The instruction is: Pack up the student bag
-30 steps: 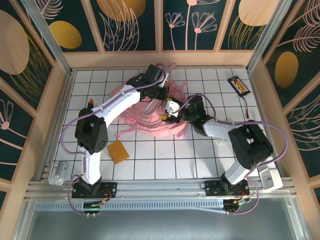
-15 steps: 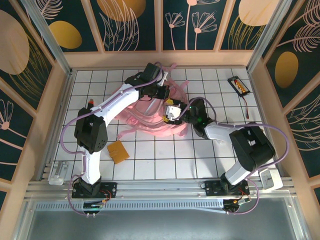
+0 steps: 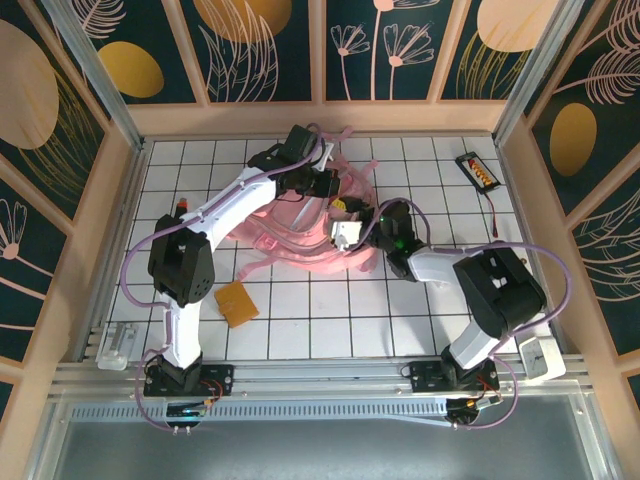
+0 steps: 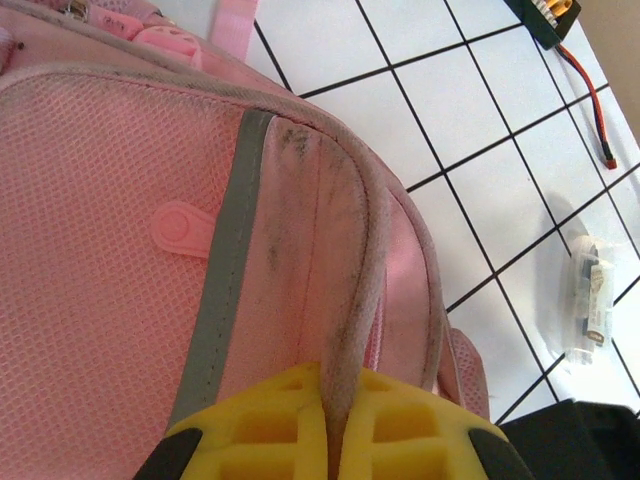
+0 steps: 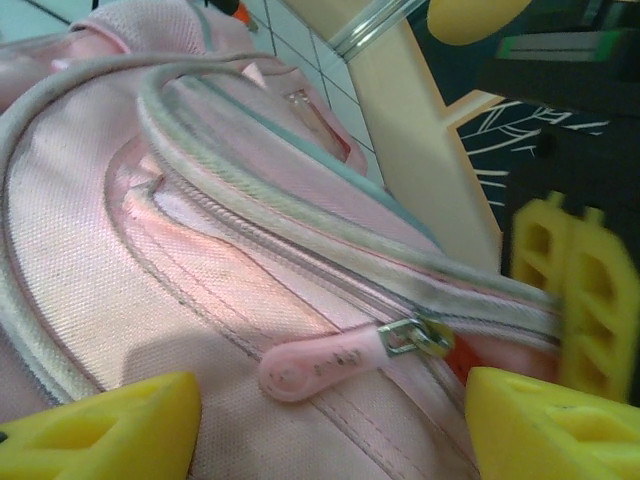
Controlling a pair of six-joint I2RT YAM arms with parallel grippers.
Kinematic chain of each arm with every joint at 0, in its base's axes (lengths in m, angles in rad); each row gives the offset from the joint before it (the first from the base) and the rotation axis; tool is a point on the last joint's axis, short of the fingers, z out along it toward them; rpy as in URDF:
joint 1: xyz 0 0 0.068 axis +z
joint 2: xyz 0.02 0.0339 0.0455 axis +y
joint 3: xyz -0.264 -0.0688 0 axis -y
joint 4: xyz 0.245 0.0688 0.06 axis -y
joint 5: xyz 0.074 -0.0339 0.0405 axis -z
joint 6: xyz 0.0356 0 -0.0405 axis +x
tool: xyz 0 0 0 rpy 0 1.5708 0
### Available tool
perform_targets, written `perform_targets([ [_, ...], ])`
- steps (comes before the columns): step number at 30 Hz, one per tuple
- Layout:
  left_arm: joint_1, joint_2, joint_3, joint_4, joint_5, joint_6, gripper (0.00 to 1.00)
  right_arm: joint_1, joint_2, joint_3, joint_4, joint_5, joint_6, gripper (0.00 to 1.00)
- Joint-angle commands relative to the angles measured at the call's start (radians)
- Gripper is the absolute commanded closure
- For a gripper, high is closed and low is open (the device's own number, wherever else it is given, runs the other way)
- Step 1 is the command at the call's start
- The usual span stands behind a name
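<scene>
A white gridded surface [image 3: 300,310] is enclosed by floral wall panels [image 3: 260,50]. A seam of the student bag [image 3: 290,240] is clenched by the left end effector [image 4: 335,435]; the right end effector [image 5: 330,425] is spread.

Here's the student bag [image 3: 285,240], a big soft pink heap just above the centre of the frame, lying slumped on the white gridded surface [image 3: 450,300], with thin pink straps [image 3: 250,268] trailing toward the lower left. Up close in the left wrist view, its pink mesh panel carries a grey strip [image 4: 225,270] running diagonally, and a pale piped edge [image 4: 370,230] smudged with dark marks. In the right wrist view, a zip line curves across the fabric, and a rounded pink zip pull [image 5: 320,367] lies flat at lower centre.
</scene>
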Motion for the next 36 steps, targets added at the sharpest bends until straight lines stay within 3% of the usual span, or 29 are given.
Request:
perform_targets([
  [1,-0.003,-0.048,0.017,0.086,0.12,-0.082,1.0,0.051,0.061,0.023,-0.021,0.089,-0.128,0.29],
  [9,-0.002,-0.05,0.019,0.143,0.109,-0.141,1.0,0.169,0.104,-0.047,0.075,0.172,-0.262,0.3],
  [21,0.04,-0.041,0.117,0.17,0.004,-0.158,1.0,0.273,0.089,-0.138,0.065,0.158,-0.276,0.35],
  [26,0.04,-0.023,0.117,0.236,0.042,-0.246,1.0,0.308,0.097,-0.121,0.048,0.156,-0.283,0.35],
  [31,0.04,-0.036,0.07,0.291,0.082,-0.301,1.0,0.31,0.069,-0.137,0.208,0.184,-0.161,0.34],
  [36,0.04,-0.07,0.059,0.27,0.066,-0.263,1.0,0.222,-0.161,-0.23,0.213,0.128,0.036,0.31],
])
